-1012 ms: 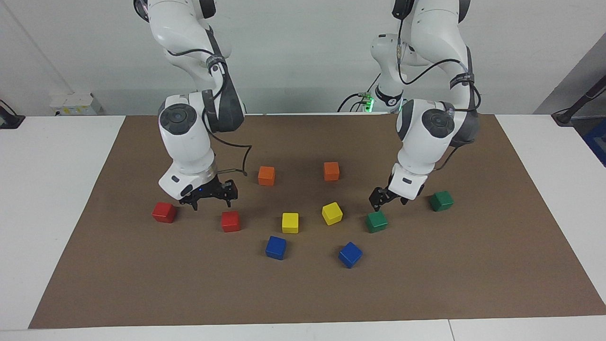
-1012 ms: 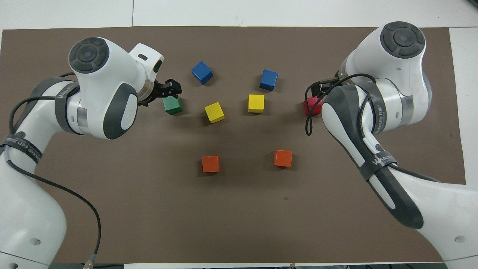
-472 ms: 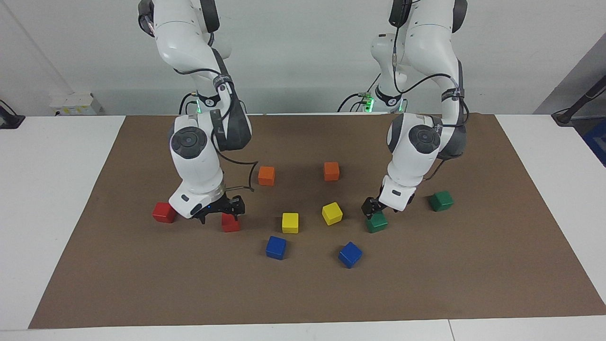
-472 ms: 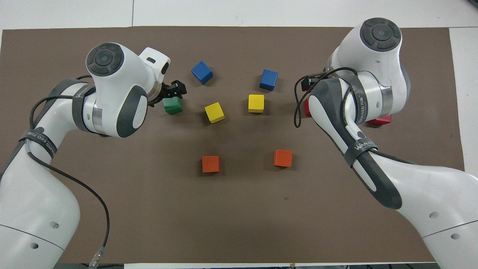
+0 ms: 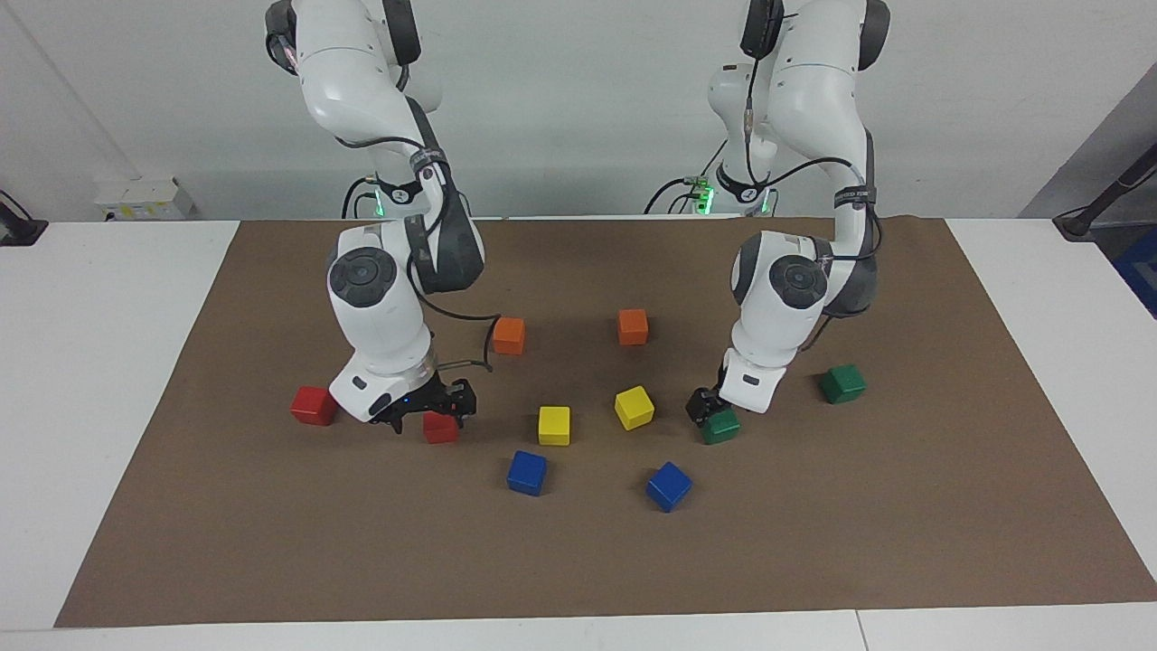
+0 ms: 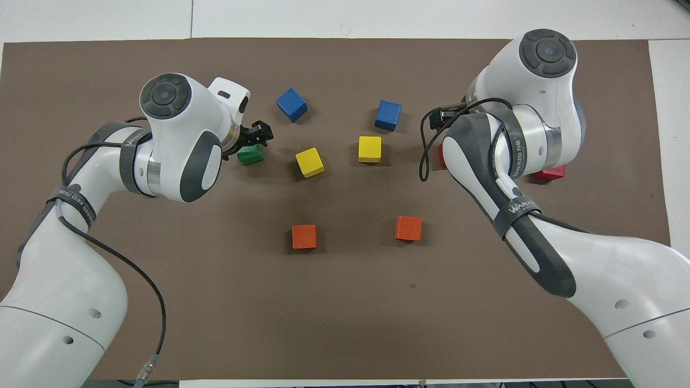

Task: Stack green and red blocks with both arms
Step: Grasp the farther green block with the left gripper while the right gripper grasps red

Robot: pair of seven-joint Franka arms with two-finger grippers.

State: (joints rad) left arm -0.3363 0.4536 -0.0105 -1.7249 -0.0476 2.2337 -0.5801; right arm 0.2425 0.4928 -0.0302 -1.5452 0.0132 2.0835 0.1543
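On the brown mat [image 5: 813, 542], going across the facing view from the right arm's end: a red block [image 5: 313, 405] lies alone, and just beside it the right gripper [image 5: 427, 413] is over a second red block [image 5: 441, 428], its jaws spread wide well above the cube and not closed on it. Next come two orange cubes [image 5: 509, 335] (the ones nearest the robots), two yellow cubes [image 5: 554, 425] and two blue cubes [image 5: 527, 473]. Toward the left arm's end, the left gripper [image 5: 710, 411] sits low at a green block [image 5: 722, 427], jaws wide apart still above it, gripping nothing. Another green block [image 5: 842, 383] rests apart, closer to that end of the mat.
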